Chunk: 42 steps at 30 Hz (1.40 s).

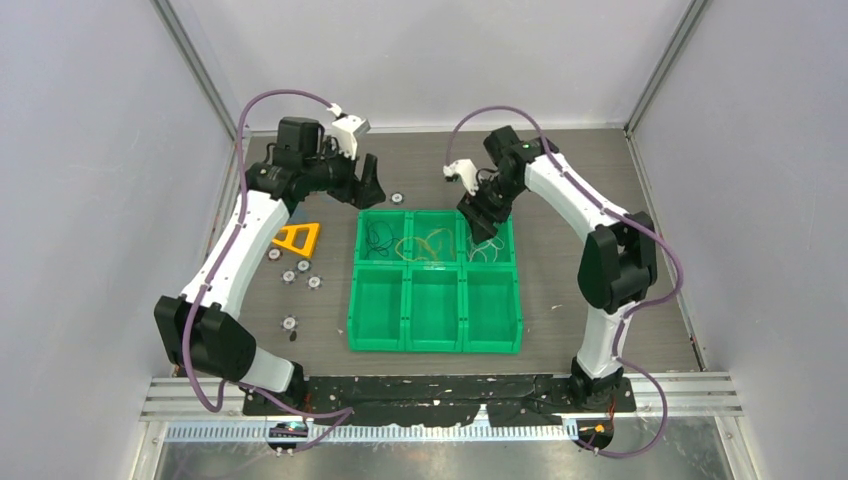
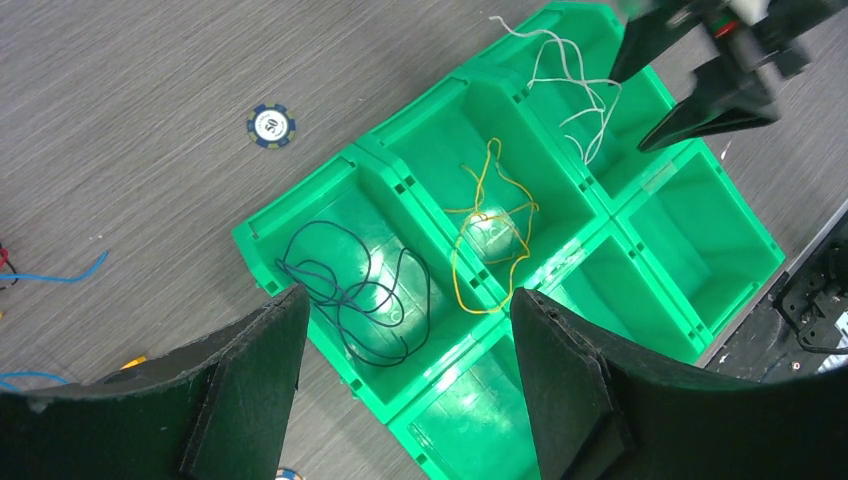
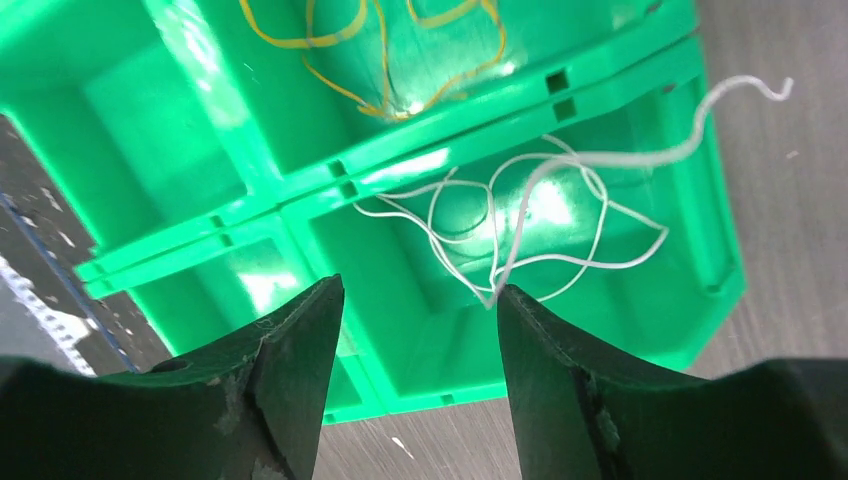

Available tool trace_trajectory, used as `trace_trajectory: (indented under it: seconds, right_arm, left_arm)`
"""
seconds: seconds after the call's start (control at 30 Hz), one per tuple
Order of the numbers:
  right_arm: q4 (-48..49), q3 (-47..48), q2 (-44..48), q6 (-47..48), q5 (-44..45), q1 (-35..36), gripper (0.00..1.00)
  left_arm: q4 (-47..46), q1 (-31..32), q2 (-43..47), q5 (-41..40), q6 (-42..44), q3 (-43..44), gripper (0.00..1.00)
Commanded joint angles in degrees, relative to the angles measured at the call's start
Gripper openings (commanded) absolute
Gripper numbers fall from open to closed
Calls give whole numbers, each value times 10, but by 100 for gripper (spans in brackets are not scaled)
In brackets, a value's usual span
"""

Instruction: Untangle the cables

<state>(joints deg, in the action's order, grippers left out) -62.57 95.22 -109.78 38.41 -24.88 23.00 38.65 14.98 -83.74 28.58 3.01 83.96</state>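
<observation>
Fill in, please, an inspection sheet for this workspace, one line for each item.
Surface: dark wood-grain table, with a green bin of six compartments on it.
Job's things: black cable, yellow cable and white cable, each in its own far compartment; blue cable loose on table.
Clutter: round discs and orange triangle left of bin.
Claws: left claw open, near bin's far left corner; right claw open, over white cable.
Cables: purple hoses along both arms.
Surroundings: pale walls around.

Green tray [image 1: 434,341], black cable [image 2: 352,300], yellow cable [image 2: 488,228], white cable [image 3: 520,232].
</observation>
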Motion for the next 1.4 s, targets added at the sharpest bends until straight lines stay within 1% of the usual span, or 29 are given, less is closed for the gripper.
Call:
trace_trajectory:
  seconds: [0.0, 0.17, 0.3, 0.4, 0.53, 0.63, 0.67, 0.77, 0.87, 1.03, 1.17, 1.27, 1.37]
  right_arm:
    - [-11, 60, 56, -31, -84, 4, 63]
    - [29, 101, 23, -68, -140, 36, 61]
    - [44, 138, -35, -71, -161, 71, 59]
    - [61, 143, -60, -64, -155, 96, 59]
    - [76, 154, -85, -77, -112, 104, 59]
    - [82, 153, -68, -94, -104, 85, 58]
    - [86, 148, -62, -112, -98, 78, 57]
    - [105, 148, -46, -154, -88, 28, 57]
    - [126, 153, -56, -206, -48, -13, 57]
    - [137, 168, -103, -285, 14, -33, 56]
    - [162, 168, -124, -302, 52, -33, 57]
    - [161, 184, -154, -305, 55, -39, 55]
    - [161, 202, -175, -304, 38, -41, 54]
  left_arm:
    - [-1, -13, 29, 17, 0, -11, 75]
    - [-2, -29, 45, 36, -8, -29, 75]
    - [9, -40, 54, 41, -8, -37, 75]
    - [16, -46, 61, 41, -6, -41, 75]
    - [22, -49, 64, 42, -2, -39, 75]
    - [23, -50, 66, 44, -2, -37, 75]
    - [22, -51, 66, 45, -3, -36, 75]
    - [19, -51, 64, 46, -6, -33, 75]
    - [14, -52, 60, 46, -10, -31, 75]
    - [17, -52, 47, 42, -9, -22, 75]
    - [18, -53, 41, 35, -7, -13, 75]
    - [20, -54, 38, 33, -6, -9, 75]
    - [23, -55, 36, 29, -4, -7, 75]
